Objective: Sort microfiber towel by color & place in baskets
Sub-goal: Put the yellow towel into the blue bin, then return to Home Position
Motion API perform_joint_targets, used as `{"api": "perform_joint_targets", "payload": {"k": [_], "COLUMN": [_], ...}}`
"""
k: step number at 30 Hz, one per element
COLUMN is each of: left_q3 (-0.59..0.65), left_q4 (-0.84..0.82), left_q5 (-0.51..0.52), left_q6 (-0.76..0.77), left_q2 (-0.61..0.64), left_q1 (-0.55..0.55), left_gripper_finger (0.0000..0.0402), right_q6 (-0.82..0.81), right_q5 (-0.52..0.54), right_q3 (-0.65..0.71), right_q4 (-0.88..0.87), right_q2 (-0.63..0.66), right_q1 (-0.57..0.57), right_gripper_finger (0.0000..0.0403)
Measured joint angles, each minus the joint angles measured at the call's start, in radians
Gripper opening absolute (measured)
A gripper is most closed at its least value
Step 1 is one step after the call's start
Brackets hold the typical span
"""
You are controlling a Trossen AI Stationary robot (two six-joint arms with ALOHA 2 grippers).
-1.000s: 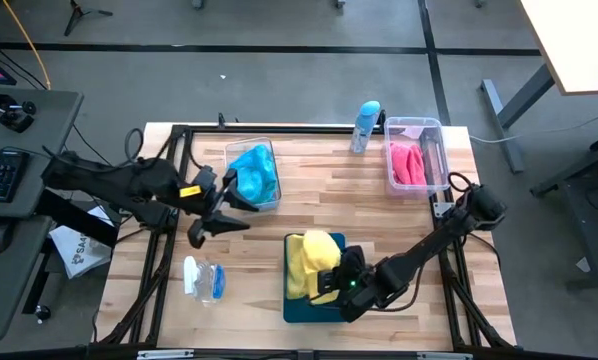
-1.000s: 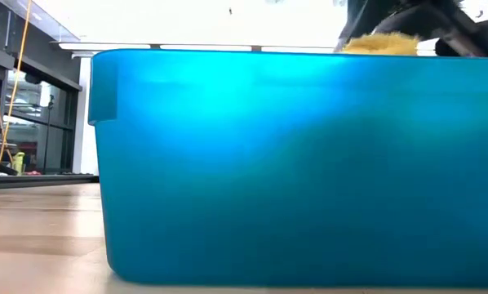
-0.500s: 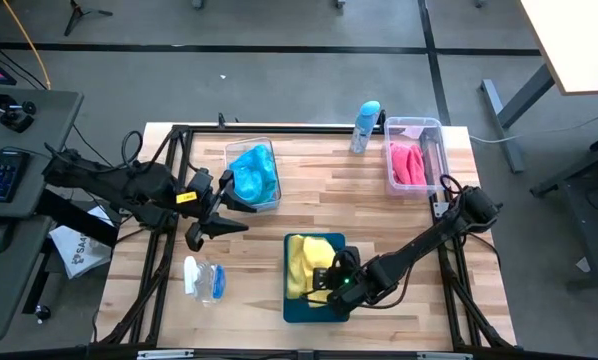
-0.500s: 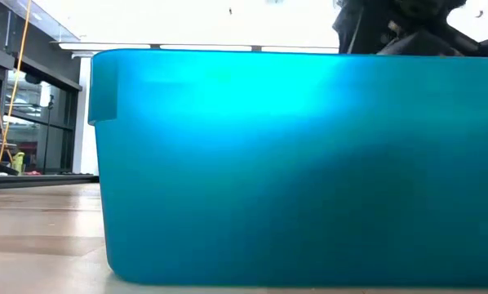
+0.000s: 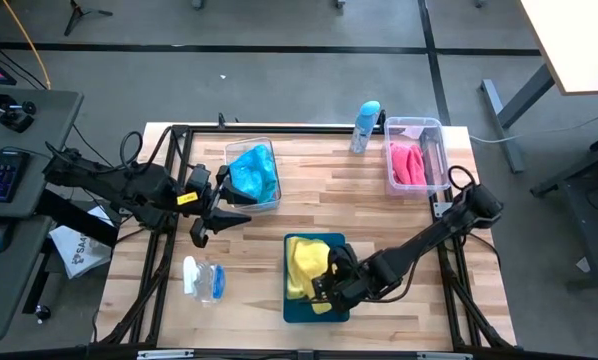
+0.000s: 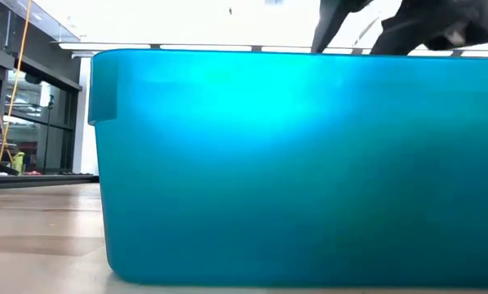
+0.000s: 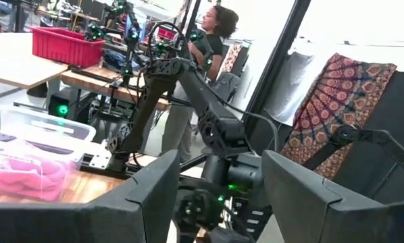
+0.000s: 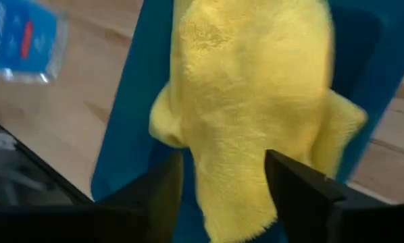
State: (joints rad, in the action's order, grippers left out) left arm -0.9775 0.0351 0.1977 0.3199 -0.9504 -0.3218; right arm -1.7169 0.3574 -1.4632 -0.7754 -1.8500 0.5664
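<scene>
Right gripper (image 5: 324, 287) is seen low over the teal tray (image 5: 337, 311) at the table's near edge, fingers parted, yellow towel (image 5: 305, 265) between them, bunched in the tray. Left gripper (image 5: 222, 215) is held open beside the clear bin (image 5: 241, 147) of blue towel (image 5: 253, 171). Pink towel (image 5: 408, 163) is seen in the far-right corner bin (image 5: 415, 126).

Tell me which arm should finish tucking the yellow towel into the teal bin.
Right: its gripper is over the teal bin, on the yellow towel. The left gripper hangs open near the blue towel.

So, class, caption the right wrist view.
Open right gripper over the yellow towel in the teal tray.
</scene>
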Motion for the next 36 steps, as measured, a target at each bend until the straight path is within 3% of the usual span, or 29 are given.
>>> {"api": "perform_joint_targets", "payload": {"k": [7,13,15,21,25,28,33,36], "left_q3": [0.0,0.0,0.0,0.0,0.002,0.068,0.3,0.468], "left_q4": [0.016,0.015,0.008,-0.104,-0.229,-0.212,0.03,0.178], "left_q5": [0.004,0.004,0.004,0.027,0.052,0.055,0.054,0.054], "left_q6": [0.0,-0.017,-0.042,-0.145,-0.167,-0.19,-0.171,-0.126], "left_q2": [0.0,0.0,0.001,0.002,0.021,0.06,0.189,0.268], "left_q1": [0.0,0.0,0.0,0.004,0.027,0.047,0.081,0.093], "left_gripper_finger": [0.02,0.02,0.02,0.02,0.0191,0.0161,0.0073,0.0017], "right_q6": [0.169,0.219,0.234,0.328,0.305,0.263,0.147,0.147], "right_q5": [-0.057,0.106,0.115,0.109,0.051,0.007,0.016,0.068], "right_q3": [-0.156,-0.365,-0.394,-0.278,-0.134,-0.042,0.032,0.037], "right_q4": [-0.27,-0.718,-0.81,-0.802,-0.78,-0.762,-0.703,-0.665], "right_q2": [0.005,0.014,0.016,0.08,0.144,0.214,0.339,0.392], "right_q1": [-0.006,0.024,0.03,0.023,0.022,0.031,0.072,0.101], "right_gripper_finger": [0.0262,0.0262,0.0254,0.0184,0.0089,0.0016,0.0022,0.0005]}}
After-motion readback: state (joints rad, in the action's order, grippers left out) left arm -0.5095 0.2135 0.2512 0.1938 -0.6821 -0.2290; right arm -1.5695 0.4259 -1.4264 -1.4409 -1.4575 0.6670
